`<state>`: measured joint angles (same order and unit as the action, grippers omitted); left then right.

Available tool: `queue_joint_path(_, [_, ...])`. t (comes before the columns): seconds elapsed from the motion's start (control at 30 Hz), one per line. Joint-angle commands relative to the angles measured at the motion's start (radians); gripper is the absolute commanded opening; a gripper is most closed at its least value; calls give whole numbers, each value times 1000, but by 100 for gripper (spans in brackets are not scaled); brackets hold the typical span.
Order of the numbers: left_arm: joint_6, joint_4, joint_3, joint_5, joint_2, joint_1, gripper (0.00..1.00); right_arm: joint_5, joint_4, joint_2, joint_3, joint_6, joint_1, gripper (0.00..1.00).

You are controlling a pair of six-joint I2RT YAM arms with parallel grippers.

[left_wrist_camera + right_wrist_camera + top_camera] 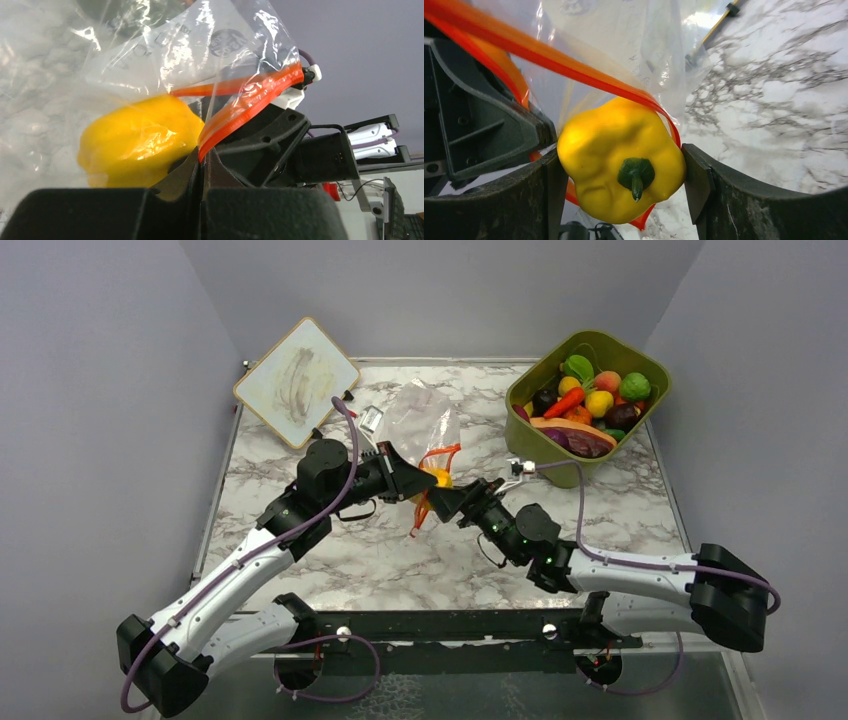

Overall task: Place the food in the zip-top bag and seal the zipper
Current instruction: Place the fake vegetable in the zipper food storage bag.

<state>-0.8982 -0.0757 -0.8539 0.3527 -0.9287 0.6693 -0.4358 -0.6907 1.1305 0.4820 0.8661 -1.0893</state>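
My left gripper [405, 483] [203, 162] is shut on the orange-red zipper [250, 102] [440, 452] and holds the clear zip-top bag [420, 415] [175, 50] up off the table. A yellow toy pepper [438, 477] [614, 150], green stem toward the camera, sits between both pads of my right gripper [447, 496] [620, 170], which is shut on it. The pepper is at the bag's mouth, with the zipper [549, 60] looped round it, and partly inside the plastic [135, 140]. Several more pieces of food [590, 400] lie in the tub.
The olive-green tub [545, 452] stands at the back right. A light board [297, 380] leans at the back left. The marble table [400, 560] is walled on three sides.
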Motion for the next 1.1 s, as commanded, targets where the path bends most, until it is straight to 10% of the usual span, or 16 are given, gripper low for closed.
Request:
queue_joint_path(0.0, [0,30,13,12,-6,0,0,173,-249,93,-19,38,-6,20])
queue_joint_path(0.13, [-35,51,9,33,9,0,0,135,-234,151,-2,57,-7,30])
queue_joint_path(0.47, [-77,9,15,-57,18,-27,0,143,593,-23,277,-40,-6,63])
queue_joint_path(0.63, [-159,56,10,-36,-26,-46,0,198,753,-145,290,-124,-6,78])
queue_joint_path(1.07, [-308,156,29,52,-86,-66,0,146,1005,-165,478,-242,-6,71])
